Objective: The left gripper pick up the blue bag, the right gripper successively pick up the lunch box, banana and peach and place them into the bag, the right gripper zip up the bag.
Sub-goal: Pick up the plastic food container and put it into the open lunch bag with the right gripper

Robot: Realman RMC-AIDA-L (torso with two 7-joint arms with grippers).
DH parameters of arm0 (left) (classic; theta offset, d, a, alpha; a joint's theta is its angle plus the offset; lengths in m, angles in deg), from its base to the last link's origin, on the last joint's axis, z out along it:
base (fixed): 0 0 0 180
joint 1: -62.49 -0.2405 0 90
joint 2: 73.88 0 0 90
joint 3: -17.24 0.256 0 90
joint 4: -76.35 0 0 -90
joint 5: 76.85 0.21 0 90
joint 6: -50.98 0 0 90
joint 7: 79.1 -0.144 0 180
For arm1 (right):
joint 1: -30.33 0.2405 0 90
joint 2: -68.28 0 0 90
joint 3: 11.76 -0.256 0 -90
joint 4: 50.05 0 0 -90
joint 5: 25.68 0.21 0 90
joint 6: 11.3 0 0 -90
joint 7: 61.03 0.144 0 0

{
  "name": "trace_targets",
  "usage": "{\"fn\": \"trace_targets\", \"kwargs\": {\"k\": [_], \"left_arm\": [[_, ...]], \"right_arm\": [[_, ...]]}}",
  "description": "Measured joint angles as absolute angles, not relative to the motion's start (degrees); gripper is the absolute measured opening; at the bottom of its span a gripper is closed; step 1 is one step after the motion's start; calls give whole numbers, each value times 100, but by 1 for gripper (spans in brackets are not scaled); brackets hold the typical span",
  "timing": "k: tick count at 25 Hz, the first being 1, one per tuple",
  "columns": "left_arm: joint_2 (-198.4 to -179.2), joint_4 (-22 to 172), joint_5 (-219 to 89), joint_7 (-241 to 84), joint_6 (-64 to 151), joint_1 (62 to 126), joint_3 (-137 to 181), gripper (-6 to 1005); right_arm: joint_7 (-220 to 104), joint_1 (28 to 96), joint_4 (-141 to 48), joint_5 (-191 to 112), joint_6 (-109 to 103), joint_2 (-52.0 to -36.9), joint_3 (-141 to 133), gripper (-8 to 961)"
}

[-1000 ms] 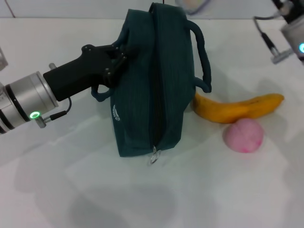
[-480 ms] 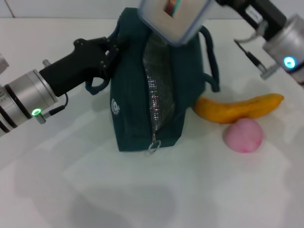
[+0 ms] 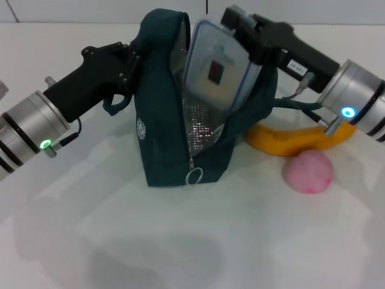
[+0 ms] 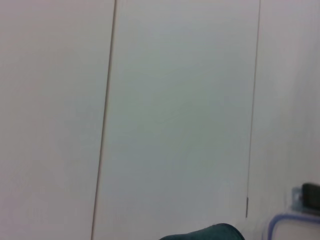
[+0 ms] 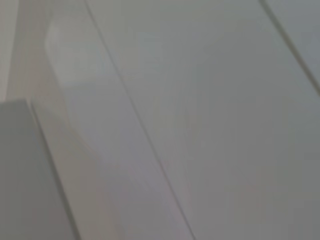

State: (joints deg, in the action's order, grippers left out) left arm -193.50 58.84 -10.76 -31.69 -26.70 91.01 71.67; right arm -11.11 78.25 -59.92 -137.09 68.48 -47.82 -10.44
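Banana (image 3: 283,143), peach (image 3: 308,171) beside bag (image 3: 162,138) (unzipped)

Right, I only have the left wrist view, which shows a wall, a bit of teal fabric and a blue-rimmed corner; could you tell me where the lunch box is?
Observer: The lunch box is tilted, its lower end inside the open mouth of the blue bag, upper end sticking out.
Operator: Thank you. Is anything holding it?
Observer: Yes, the right gripper is clamped on its upper edge.
Operator: And my left gripper?
Observer: The left gripper grips the bag's left upper side, by a handle, keeping the mouth open.
Operator: What remains outside?
Observer: The banana and the peach lie on the table, to the bag's right.
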Motion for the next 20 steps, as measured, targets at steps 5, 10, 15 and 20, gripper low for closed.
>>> {"fn": "trace_targets", "kwargs": {"k": [5, 10, 15, 20], "left_arm": [[-19350, 5893, -1053, -3171, -2616, 9104, 7179, 36], [-19350, 5928, -1044, -3173, -2527, 9112, 7182, 36], [-19350, 5932, -1065, -3147, -2514, 9114, 7172, 36], [-19346, 5937, -1151, -3141, -2514, 9081, 7155, 36]], "right_arm": [[-1038, 7940, -6033, -14000, 6548, -4788, -1049, 161], [-1007, 8064, -5993, -14154, 6624, -4768, -1044, 185], [-959, 7991, -5803, -14175, 7514, -4742, -1078, 232], [0, 7939, -4797, -14230, 8492, -4704, -714, 372]]}}
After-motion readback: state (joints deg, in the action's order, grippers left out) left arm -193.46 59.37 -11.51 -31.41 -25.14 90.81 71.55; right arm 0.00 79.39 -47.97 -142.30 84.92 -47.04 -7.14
